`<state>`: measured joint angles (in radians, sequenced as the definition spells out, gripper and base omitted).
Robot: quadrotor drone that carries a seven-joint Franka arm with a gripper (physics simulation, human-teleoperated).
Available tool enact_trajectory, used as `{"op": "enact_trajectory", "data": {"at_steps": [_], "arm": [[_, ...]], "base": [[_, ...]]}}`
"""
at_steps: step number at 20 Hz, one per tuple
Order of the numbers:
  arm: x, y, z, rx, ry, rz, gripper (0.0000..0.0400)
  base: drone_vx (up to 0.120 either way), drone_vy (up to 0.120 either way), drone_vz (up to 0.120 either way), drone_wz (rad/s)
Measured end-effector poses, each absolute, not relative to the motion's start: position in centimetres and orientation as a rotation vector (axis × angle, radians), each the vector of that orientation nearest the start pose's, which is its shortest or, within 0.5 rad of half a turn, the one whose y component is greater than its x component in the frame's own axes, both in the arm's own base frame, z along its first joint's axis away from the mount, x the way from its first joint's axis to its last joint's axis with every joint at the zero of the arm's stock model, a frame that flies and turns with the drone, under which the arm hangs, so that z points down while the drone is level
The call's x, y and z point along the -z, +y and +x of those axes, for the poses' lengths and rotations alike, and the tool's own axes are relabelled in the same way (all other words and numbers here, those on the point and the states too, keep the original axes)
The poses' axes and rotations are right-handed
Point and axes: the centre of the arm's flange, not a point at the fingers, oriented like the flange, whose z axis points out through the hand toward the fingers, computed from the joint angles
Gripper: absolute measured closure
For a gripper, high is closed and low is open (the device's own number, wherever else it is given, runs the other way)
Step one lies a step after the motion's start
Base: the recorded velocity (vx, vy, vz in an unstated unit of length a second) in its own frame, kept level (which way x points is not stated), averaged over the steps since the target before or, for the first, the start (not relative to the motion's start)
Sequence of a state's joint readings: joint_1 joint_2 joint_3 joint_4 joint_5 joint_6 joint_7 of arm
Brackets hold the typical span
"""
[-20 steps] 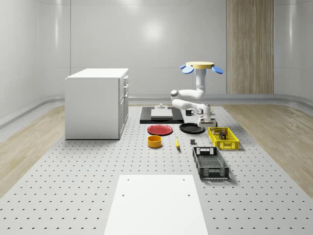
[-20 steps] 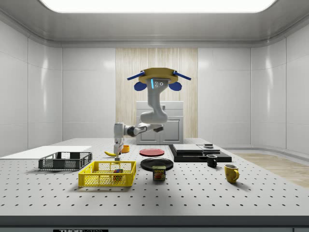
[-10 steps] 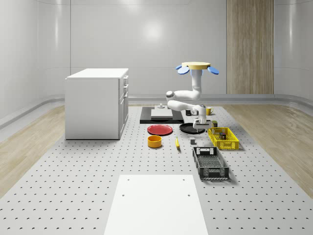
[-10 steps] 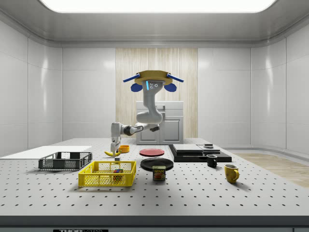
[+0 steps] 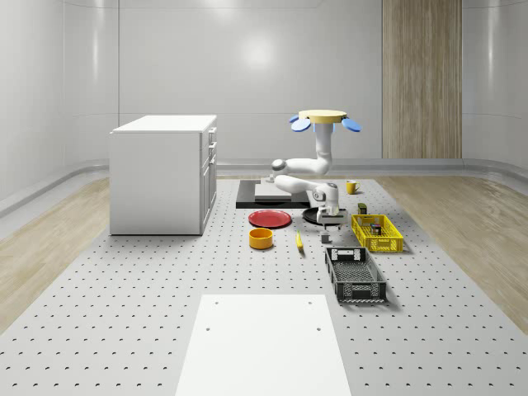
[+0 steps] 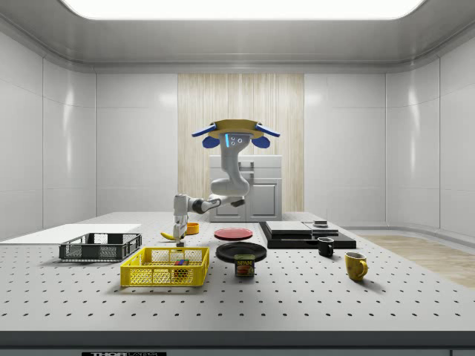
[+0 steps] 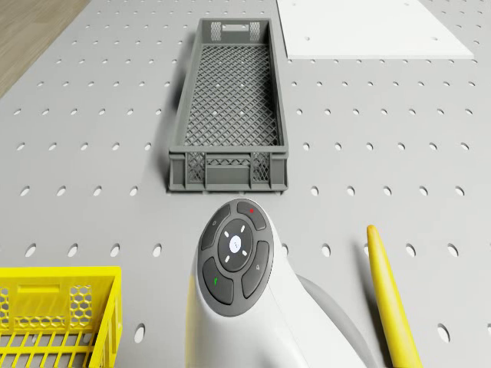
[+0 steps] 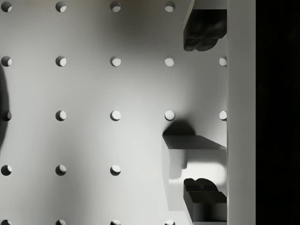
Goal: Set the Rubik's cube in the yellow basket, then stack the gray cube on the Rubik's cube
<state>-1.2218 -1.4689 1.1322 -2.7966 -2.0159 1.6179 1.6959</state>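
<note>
Your drone (image 5: 322,117) hovers above the perforated gray counter (image 5: 148,289), over the black round plate (image 6: 241,251) beside the flat red plate (image 5: 271,219). Its white arm reaches down so that the tool (image 5: 331,224) hangs just above the small gray cube (image 5: 327,238), which sits on the counter between the yellow banana (image 5: 299,240) and the yellow mesh basket (image 5: 377,233). In the wrist view the two dark fingertips (image 8: 203,35) stand well apart, with the gray cube (image 8: 192,157) below, close to one of them and not clamped. The multicoloured Rubik's cube (image 6: 180,262) lies inside the yellow basket (image 6: 165,267). The dark gray mesh crate (image 7: 229,103) stands on the counter near the basket.
</note>
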Motion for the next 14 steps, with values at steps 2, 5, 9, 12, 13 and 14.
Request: {"op": "enact_trajectory", "data": {"at_steps": [2,5,9,12,13,14], "arm": [[-56.1,-0.8,31.1,-0.786,-0.002,0.001,0.0000],[-56.1,-0.8,31.1,-0.786,-0.002,0.001,0.0000],[-56.1,-0.8,31.1,-0.786,-0.002,0.001,0.0000],[-56.7,-0.8,31.1,-0.786,-0.002,0.001,0.0000],[-56.9,-0.8,31.1,-0.786,-0.002,0.000,0.0000],[-57.2,-0.8,31.1,-0.786,-0.002,0.000,0.0000]], "base": [[0.080,-0.120,0.000,0.000],[0.027,-0.120,0.000,0.000],[0.000,-0.080,0.000,0.000],[0.000,0.000,0.000,0.000],[0.000,0.000,0.000,0.000],[0.000,0.000,0.000,0.000]]}}
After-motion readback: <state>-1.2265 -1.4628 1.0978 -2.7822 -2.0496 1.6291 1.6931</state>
